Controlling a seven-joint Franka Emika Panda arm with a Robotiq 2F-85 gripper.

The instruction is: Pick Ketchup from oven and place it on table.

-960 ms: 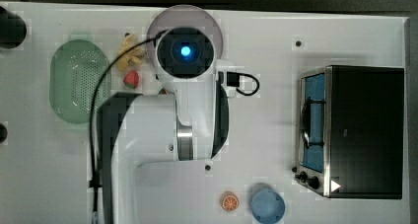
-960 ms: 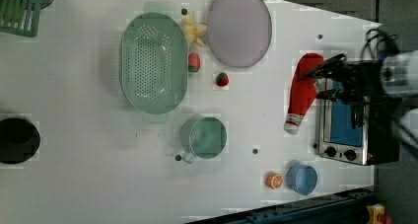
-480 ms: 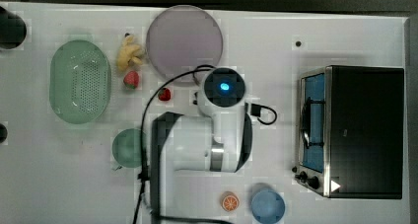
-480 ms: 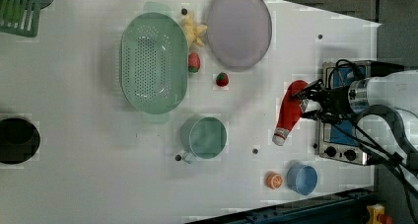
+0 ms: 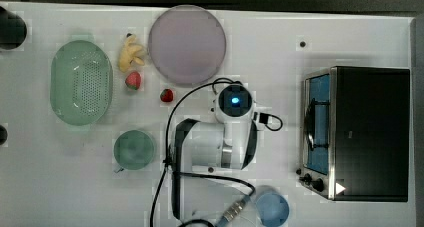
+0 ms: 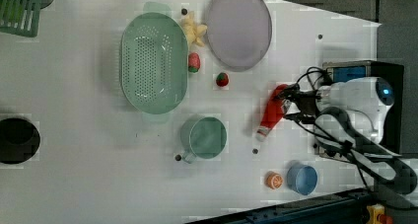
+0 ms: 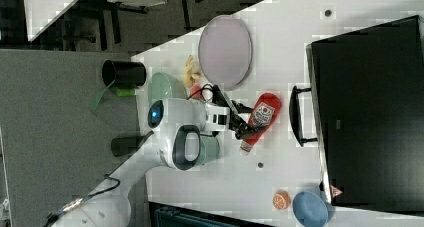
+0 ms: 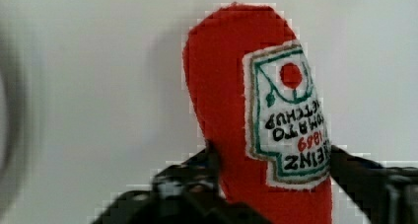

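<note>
Item: Ketchup [image 8: 246,115] between the fingers just above table [image 6: 74,184], outside oven [image 7: 370,107].
Gripper [image 8: 268,172]: a finger [image 8: 197,172] each side of bottle; clamped/loose — can't tell.

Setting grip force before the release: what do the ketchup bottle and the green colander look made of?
The ketchup bottle looks like soft fabric or felt: fuzzy edges, a matte red body, and a label that seems stitched on. The green colander looks like matte moulded plastic: even pale green colour and regular rows of small holes.
</note>
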